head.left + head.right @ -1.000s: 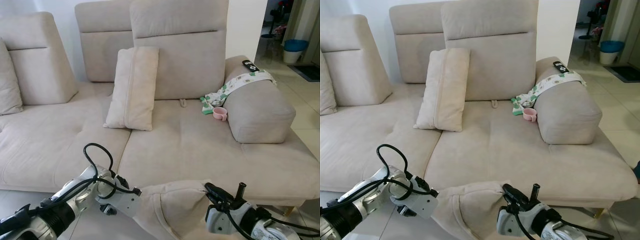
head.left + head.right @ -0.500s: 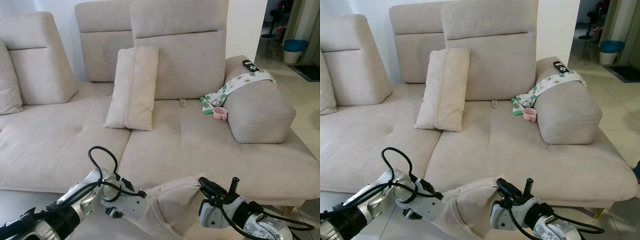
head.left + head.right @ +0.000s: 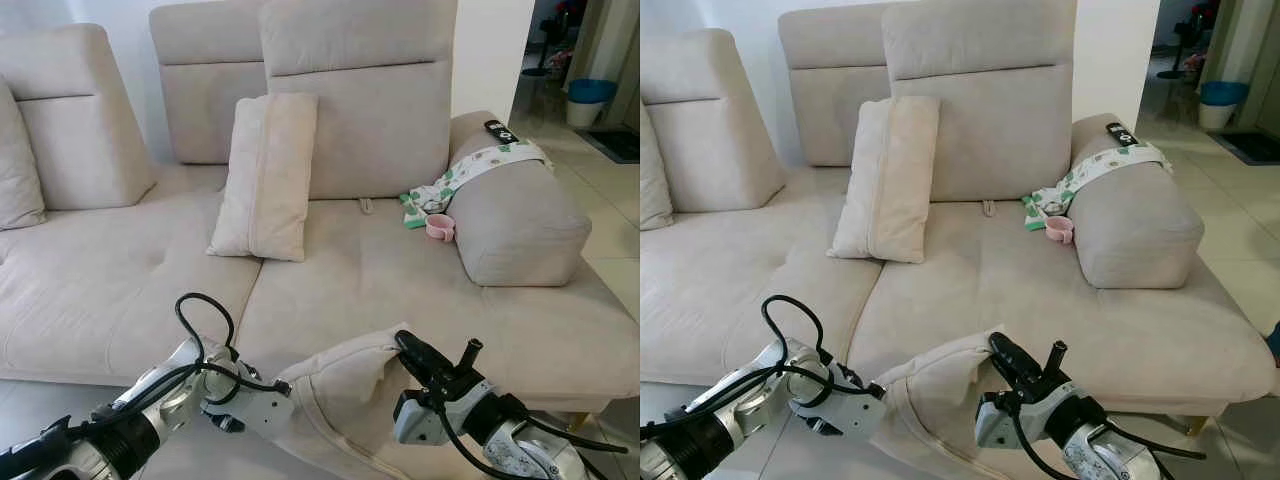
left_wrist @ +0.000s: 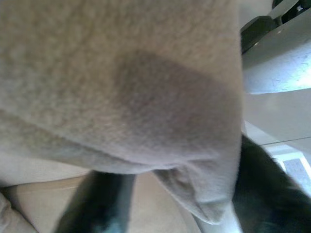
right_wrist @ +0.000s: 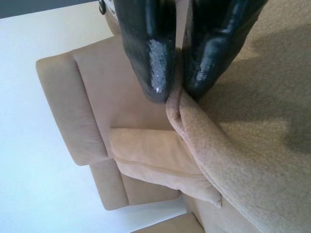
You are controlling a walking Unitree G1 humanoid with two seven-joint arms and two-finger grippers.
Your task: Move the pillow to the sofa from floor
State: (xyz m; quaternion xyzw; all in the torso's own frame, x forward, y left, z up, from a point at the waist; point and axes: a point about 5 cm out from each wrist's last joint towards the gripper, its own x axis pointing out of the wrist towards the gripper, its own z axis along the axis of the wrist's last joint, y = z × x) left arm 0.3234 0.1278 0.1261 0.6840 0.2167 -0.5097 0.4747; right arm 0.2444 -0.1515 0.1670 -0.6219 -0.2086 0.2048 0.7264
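Two pincers at the near edge, both on the beige pillow (image 3: 345, 395). Left pincer (image 3: 272, 388) pressed into the pillow's left end, fingers buried in the cloth; grip there impossible to confirm. Right pincer (image 3: 412, 352) clenched on the pillow's upper right corner, the seam pinched tight between both black fingertips (image 5: 154, 73). Compared with a moment ago: corner lifted higher and carried forward, now overlapping the front edge of the sofa (image 3: 420, 290) seat, with the fabric creased under the pull. Meaning for the task: pillow off the floor, most of it hanging before the seat, not yet resting on it; probably a further lift and push forward needed. Farther back, second pillow (image 3: 265, 175) leaning on the backrest, pink cup (image 3: 440, 227) beside the armrest, patterned cloth (image 3: 470, 170) and remote (image 3: 501, 131) on top.
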